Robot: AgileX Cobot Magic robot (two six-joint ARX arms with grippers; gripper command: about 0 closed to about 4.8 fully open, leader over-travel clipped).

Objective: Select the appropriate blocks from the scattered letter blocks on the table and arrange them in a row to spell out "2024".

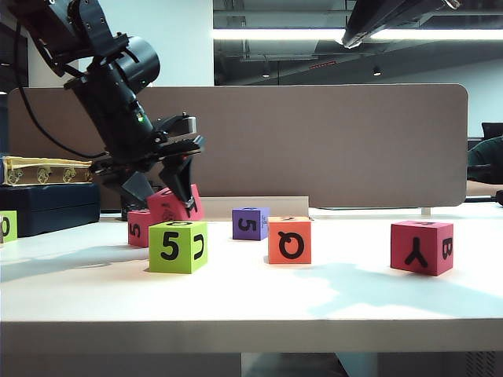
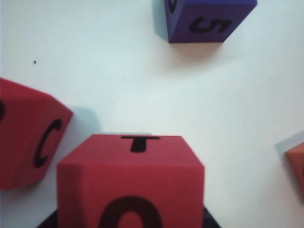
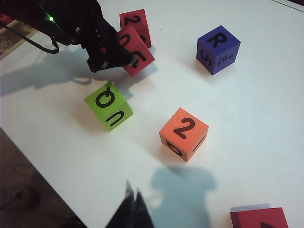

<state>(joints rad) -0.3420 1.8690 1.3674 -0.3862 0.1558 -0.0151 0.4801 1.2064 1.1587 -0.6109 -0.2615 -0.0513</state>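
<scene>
Over the white table (image 1: 251,302), left gripper (image 1: 174,206) pinches a tilted red block (image 1: 178,206), lifted beside another red block (image 1: 139,228). Green block (image 1: 178,247), purple block (image 1: 250,223), orange block (image 1: 289,239) and a far-right red block (image 1: 422,247) sit apart. Right gripper (image 3: 133,202) hangs above the front edge, fingers pressed together.

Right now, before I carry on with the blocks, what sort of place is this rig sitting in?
Most likely an open-plan office or lab: a white table backed by a grey desk partition, strip ceiling lights and exposed ceiling beyond. The left gripper holds a pink-red block; the right gripper hangs shut.
</scene>
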